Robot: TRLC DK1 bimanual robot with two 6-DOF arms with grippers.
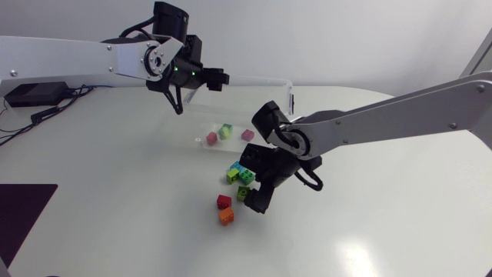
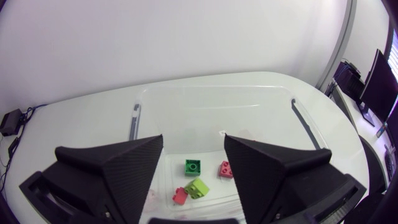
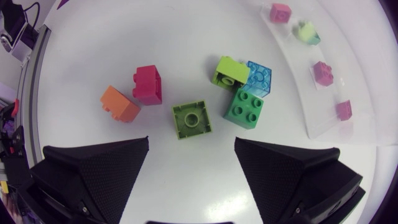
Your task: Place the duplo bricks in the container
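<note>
- Done so far: the clear container (image 2: 186, 99) sits toward the far side of the surface (image 1: 115, 215) and already has bricks in it. My left wrist view shows four on its floor: a dark green brick (image 2: 193, 167), a pink brick (image 2: 226, 168), a lime brick (image 2: 197, 187) and a second pink one (image 2: 180, 196).
- Left to do: six bricks lie loose on the surface, just outside the container's near wall. An orange brick (image 3: 118, 104) and a red brick (image 3: 147, 84) lie close together. A lime brick turned hollow side up (image 3: 191, 120) lies alone near them. A green brick (image 3: 247, 107), another lime one (image 3: 229, 70) and a clear blue brick (image 3: 260, 76) are bunched, touching or nearly so.
- By my count the job is less than half done.
- My right tool (image 3: 191, 142) hangs over the loose group with its fingers apart and nothing between them. The upturned lime brick is just ahead of the gap, so I judge it the likely next pick.
- My left tool (image 2: 193, 140) is above the container, fingers apart and carrying nothing.
- The surface is white, smooth and rounded at its edge. At its far left a black box (image 1: 34, 94) with cables rests on it, and a dark mat (image 1: 23, 219) covers the near left corner, both well apart from the bricks.
</note>
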